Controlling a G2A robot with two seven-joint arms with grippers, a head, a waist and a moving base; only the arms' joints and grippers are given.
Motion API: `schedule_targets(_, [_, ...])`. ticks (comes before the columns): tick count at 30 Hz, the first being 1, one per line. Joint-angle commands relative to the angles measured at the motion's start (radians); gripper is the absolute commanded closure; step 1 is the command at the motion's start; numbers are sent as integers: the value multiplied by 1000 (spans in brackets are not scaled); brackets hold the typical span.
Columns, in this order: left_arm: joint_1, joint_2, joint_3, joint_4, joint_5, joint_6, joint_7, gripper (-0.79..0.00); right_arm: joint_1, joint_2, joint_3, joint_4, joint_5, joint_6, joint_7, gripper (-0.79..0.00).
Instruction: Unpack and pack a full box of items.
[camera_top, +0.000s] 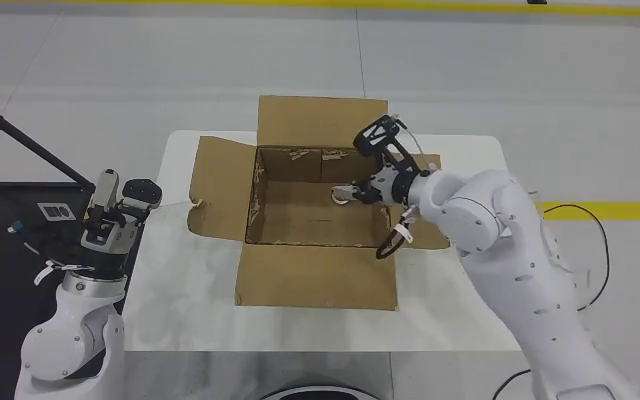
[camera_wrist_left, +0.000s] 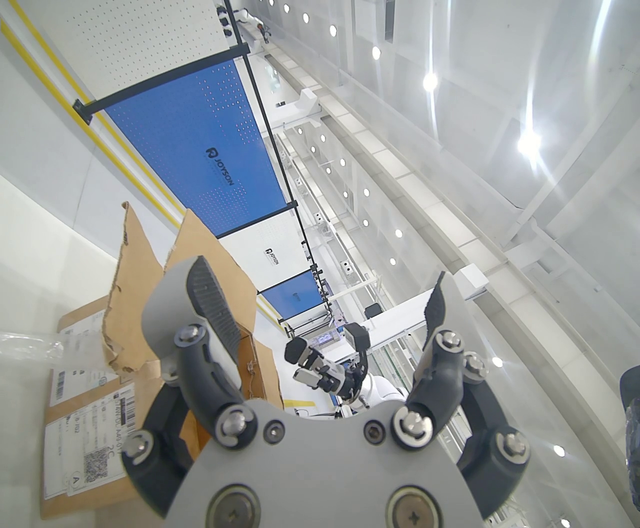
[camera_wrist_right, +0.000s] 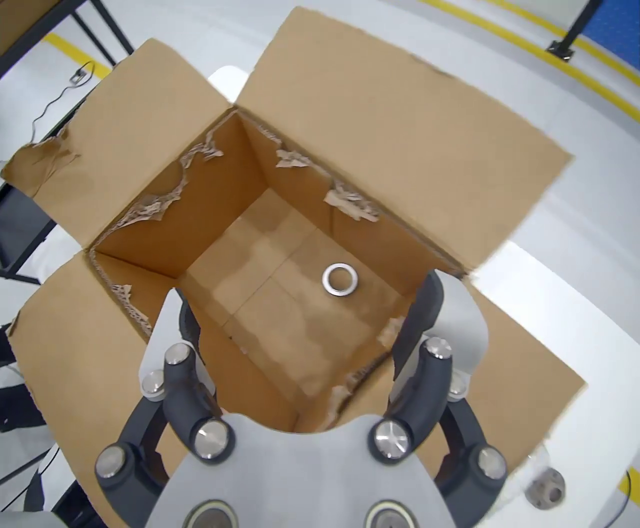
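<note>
Inside the box (camera_wrist_right: 150, 125), silver ring (camera_wrist_right: 341, 280), right gripper (camera_wrist_right: 302, 289), jaws spread above

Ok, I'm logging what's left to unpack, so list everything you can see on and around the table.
cardboard box: one, brown, open on the table, four flaps folded out.
ring: one, silver, flat on the box floor.
metal part: one, grey, small, on the table beside a box flap.
plastic wrap: one piece, clear, near the box's labelled side.
labels: several, white, on an outer box wall.
table: one, white, under the box.
left end effector: one, grey and black, open, beside the table, apart from the box.
right end effector: one, grey and black, open, above the box opening.
</note>
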Motion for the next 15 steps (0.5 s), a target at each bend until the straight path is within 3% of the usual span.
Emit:
schedule_targets(1, [0,0,0,0,0,0,0,-785,16,-12,-28,23,88,-18,-31,-785])
schedule_targets(15, [0,0,0,0,0,0,0,-785,7,-13,-43,16,70,-32,-38,-785])
